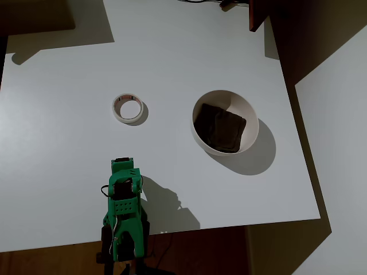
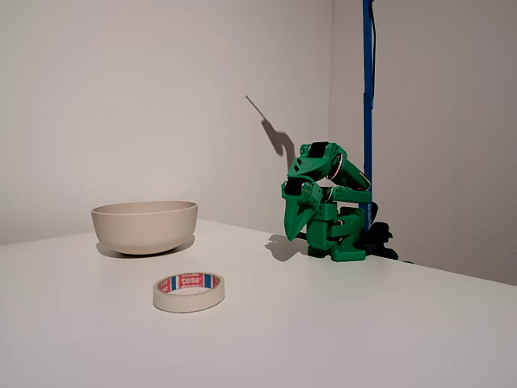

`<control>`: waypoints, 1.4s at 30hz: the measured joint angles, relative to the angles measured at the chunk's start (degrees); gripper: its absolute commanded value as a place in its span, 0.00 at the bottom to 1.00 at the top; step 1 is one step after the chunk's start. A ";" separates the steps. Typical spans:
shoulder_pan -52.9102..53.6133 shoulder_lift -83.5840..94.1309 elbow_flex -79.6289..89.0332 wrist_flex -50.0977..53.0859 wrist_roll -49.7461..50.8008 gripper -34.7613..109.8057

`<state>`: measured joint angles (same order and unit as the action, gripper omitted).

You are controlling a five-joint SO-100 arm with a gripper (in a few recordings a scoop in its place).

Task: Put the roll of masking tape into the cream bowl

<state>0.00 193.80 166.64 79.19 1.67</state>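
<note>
The green two-finger claw [image 2: 297, 230] hangs folded and pointed down near the arm's base, holding nothing, fingers seemingly together. In the overhead view, the cream-white ring of masking tape [image 1: 128, 108] lies flat on the white table [image 1: 57, 143] upper left of centre, well apart from the round cream bowl [image 1: 225, 122] with its dark brown pad [image 1: 219, 127] at right.

Bare white table [image 1: 172, 51] lies open between the folded green arm [image 1: 125, 206] and the tape roll [image 1: 128, 108]. The bowl [image 1: 252, 123] stands well apart from the roll, with nothing between them. A blue pole [image 2: 368, 105] rises behind the arm.
</note>
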 measured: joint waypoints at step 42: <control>-0.09 0.00 0.00 0.00 -0.44 0.18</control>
<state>-0.09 193.80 166.64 79.19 1.23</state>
